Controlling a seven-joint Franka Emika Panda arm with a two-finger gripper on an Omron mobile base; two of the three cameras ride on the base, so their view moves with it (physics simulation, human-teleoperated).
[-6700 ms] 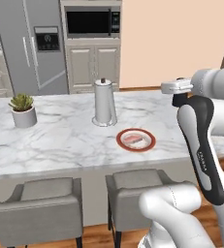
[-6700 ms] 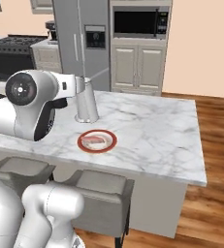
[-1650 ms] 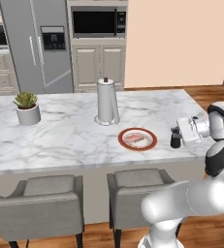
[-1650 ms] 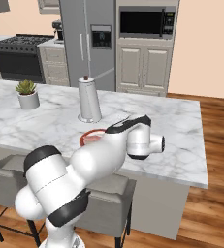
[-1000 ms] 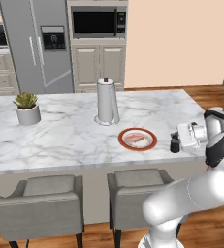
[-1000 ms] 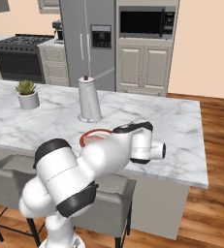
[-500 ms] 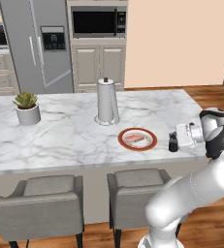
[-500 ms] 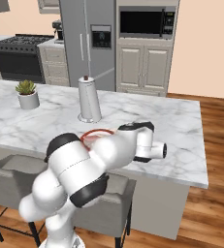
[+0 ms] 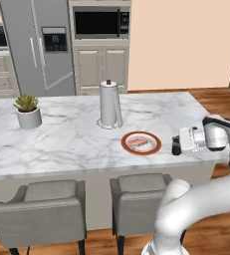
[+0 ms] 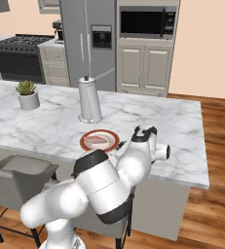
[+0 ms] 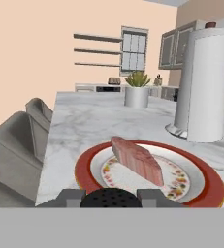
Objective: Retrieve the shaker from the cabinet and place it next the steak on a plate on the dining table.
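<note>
Black shaker (image 9: 176, 146) sits clamped in the tool (image 9: 178, 144), low over the marble worktop (image 9: 76, 144) just beside the plate (image 9: 141, 143) with steak (image 9: 139, 143); releasing before it's seated could tip it onto the rim.

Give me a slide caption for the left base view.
Gripper holds the black shaker on the marble dining table, just right of the plate with steak.

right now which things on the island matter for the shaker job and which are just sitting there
For the job: shaker between the gripper fingers; steak; plate; dining table.

Lying about: paper-towel roll; potted plant; stools.
</note>
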